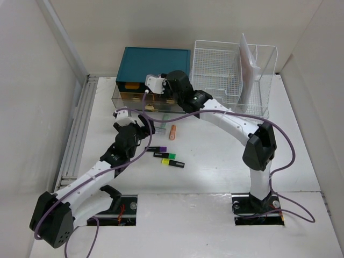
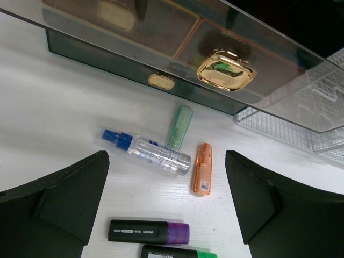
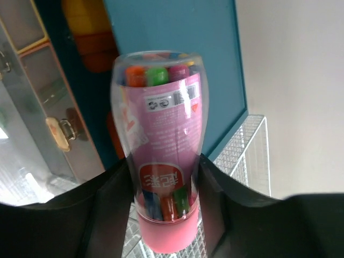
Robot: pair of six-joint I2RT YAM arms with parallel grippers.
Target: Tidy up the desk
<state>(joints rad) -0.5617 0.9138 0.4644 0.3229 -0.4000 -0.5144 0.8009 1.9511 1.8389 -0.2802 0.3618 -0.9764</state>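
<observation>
I have the left arm stretched forward and inward from its base, elbow high above the worktop (image 1: 215, 156) and wrist tipped only slightly down. The left gripper (image 2: 166, 156) points forward, nearly level, with its fingers wide apart and nothing between them. Just under that gap lies a clear spray bottle (image 2: 148, 151) with its blue cap toward the left finger. A green tube (image 2: 180, 126) sits just past the fingertips, and an orange case (image 2: 202, 169) is nearer the right finger. A purple highlighter (image 2: 149, 231) and a green highlighter (image 2: 177, 252) lie back toward the wrist.

The right arm (image 1: 231, 121) rises from its base, bends at the elbow and reaches far forward and across to the teal cabinet (image 1: 156, 59). The right gripper (image 3: 161, 177) is clamped on a pink pen tub (image 3: 158, 140). The tub's pink base is near the palm and its clear domed end points out past the fingertips. The cabinet's open clear drawer (image 2: 224, 70) is off to its left, and the wire basket (image 1: 226, 70) is off to its right.

The worktop lies flat beneath both grippers. Its grey rail (image 1: 75, 129) is out beyond the left gripper's outer side and runs from the near edge to the far edge. I cannot tell from here which way the worktop's long axis lies.
</observation>
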